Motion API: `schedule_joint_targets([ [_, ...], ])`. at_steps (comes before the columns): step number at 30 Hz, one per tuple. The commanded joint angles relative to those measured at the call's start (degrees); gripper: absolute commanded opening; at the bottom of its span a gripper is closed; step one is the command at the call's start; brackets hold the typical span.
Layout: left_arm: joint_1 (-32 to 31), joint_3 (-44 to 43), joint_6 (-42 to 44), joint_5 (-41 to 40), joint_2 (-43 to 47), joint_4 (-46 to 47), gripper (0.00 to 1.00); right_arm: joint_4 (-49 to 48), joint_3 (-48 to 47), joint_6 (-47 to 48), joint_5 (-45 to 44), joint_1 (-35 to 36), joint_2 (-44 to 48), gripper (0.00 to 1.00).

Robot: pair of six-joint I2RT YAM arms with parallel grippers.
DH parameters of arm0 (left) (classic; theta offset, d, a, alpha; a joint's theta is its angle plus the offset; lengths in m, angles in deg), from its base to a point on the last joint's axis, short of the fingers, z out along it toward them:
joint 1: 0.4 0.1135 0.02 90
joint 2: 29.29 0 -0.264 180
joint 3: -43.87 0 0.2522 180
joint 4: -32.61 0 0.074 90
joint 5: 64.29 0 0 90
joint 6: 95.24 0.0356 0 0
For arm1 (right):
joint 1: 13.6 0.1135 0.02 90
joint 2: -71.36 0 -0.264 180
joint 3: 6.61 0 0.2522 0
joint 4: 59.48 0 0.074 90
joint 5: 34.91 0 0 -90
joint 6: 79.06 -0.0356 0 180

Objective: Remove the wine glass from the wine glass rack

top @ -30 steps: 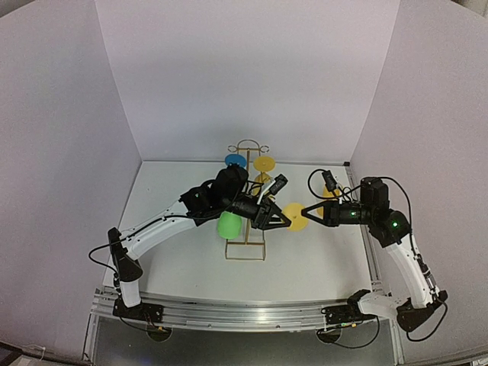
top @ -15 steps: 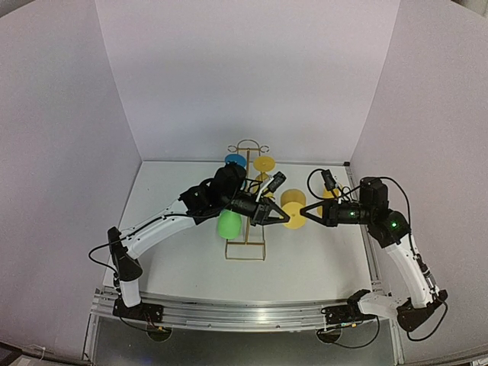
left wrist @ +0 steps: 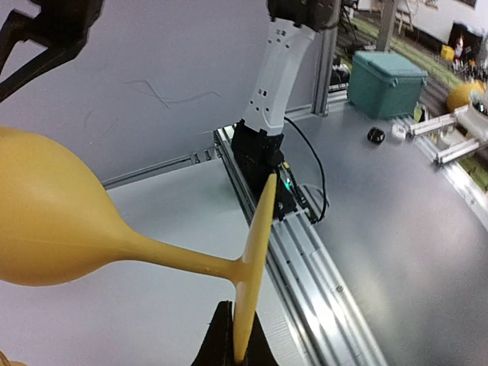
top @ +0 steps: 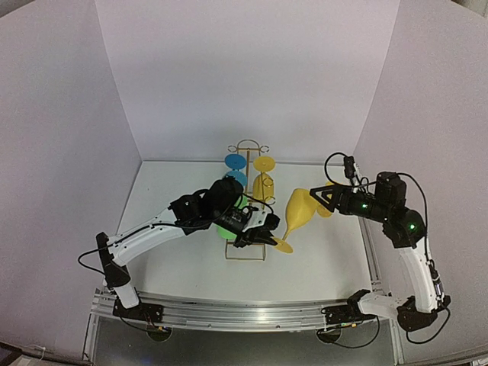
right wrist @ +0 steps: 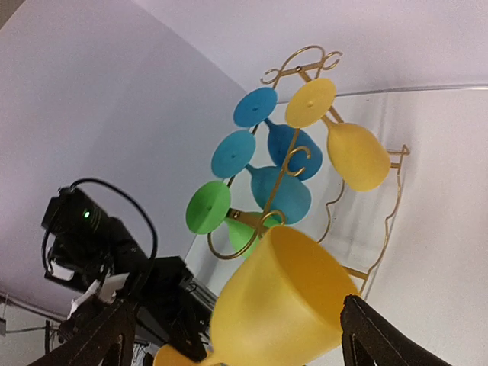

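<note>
Left arm (top: 149, 232) and right arm (top: 417, 267), above the aluminium rail (top: 244, 314): white links, black joints, looping black cables (top: 85, 255); green lamp (top: 410, 226) on right arm.

Left wrist view: yellow wine glass (left wrist: 61, 221) bowl runs off the left edge; foot's bottom rim buried between the left gripper (left wrist: 232, 339) fingers, themselves cut by the bottom edge. Right wrist view: right gripper (right wrist: 236, 305) fingers cropped at the bottom, glass stem too. Top view: green glass (top: 226, 229) and wine glass rack (top: 244, 258) middle mostly hidden under the left arm (top: 149, 232).

Bright, even light; soft shadows.
</note>
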Motion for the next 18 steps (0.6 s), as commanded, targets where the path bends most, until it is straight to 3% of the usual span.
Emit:
schedule_joint_targets([
  [1,-0.55,3.21,25.51,-5.48,5.53,-1.66,0.00,9.10,-3.87,-4.21,-12.78,0.22,-3.22,0.87],
  [9,-0.73,21.34,51.99,-15.51,13.29,11.71,0.00,12.53,-7.94,-3.56,-1.43,0.23,-9.52,0.69],
  [14,-1.12,28.61,53.39,-18.69,16.26,19.66,0.00,12.43,-6.20,-3.00,5.11,0.22,-9.33,0.64],
  [18,-1.40,29.67,52.29,-20.84,16.41,21.22,0.00,11.89,-3.79,-2.38,10.21,0.20,-9.78,0.58],
])
